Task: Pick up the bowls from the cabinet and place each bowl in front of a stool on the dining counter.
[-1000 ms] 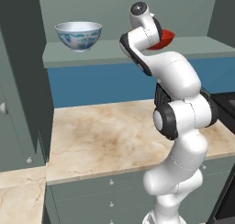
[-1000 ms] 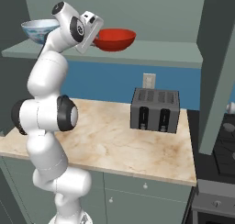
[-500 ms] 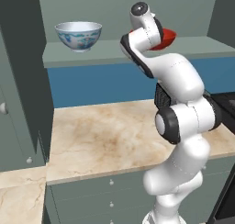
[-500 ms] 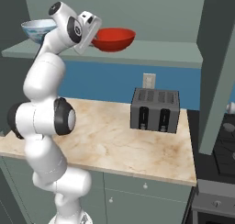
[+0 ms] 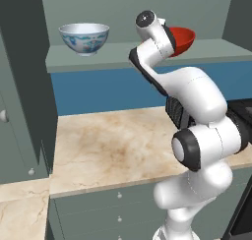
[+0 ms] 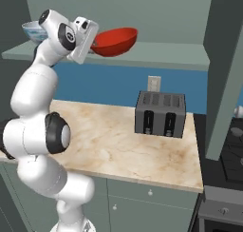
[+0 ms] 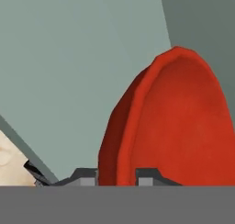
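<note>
The glossy red bowl (image 6: 114, 40) is over the right part of the cabinet shelf (image 5: 123, 58), tipped a little. My gripper (image 6: 93, 44) is shut on its near rim. In the hand view the rim of the red bowl (image 7: 183, 126) passes between the fingertips (image 7: 149, 176), and the gripper (image 7: 117, 177) pinches it. Seen from the left base, the red bowl (image 5: 183, 39) peeks out behind my wrist. The white bowl with blue pattern (image 5: 84, 37) stands upright on the shelf's left part, partly hidden by my arm in the right base view (image 6: 32, 31). The stool and dining counter are out of view.
Below the shelf runs a beige marble worktop (image 5: 113, 145) over drawer units. A dark toaster (image 6: 161, 114) stands on its right part, by a wall socket. An open cabinet door (image 5: 19, 86) hangs at the left, another (image 6: 223, 74) at the right, above a stove (image 6: 228, 159).
My elbow has sunk a little and the arm has shifted slightly. The red bowl stays in the grip at nearly the same spot by the shelf. The white bowl has not moved.
</note>
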You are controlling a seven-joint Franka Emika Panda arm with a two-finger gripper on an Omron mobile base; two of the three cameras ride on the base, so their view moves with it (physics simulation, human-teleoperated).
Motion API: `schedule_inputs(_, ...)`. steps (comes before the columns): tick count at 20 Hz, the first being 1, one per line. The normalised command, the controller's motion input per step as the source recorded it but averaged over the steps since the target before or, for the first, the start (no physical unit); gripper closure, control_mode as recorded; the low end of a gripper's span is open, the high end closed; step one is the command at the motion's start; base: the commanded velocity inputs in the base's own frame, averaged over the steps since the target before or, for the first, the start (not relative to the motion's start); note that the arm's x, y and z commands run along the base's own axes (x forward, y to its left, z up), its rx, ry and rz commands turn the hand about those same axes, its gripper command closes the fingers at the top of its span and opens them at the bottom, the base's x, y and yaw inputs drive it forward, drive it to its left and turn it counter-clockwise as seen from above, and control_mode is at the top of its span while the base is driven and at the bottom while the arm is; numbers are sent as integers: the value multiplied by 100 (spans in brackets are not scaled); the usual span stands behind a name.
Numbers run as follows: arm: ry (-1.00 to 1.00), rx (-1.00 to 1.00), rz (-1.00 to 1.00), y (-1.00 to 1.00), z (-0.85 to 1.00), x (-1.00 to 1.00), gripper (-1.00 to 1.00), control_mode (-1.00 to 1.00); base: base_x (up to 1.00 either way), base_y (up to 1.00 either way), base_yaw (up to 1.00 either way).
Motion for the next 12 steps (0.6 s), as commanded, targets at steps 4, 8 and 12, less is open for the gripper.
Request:
schedule_inputs(4,-2,0,2,0,0,-76,100,-100,0,0,0)
schedule_inputs(8,0,0,1,0,1,-84,100,-100,0,0,0)
schedule_inputs(12,0,0,0,0,7,-98,100,-100,0,0,0)
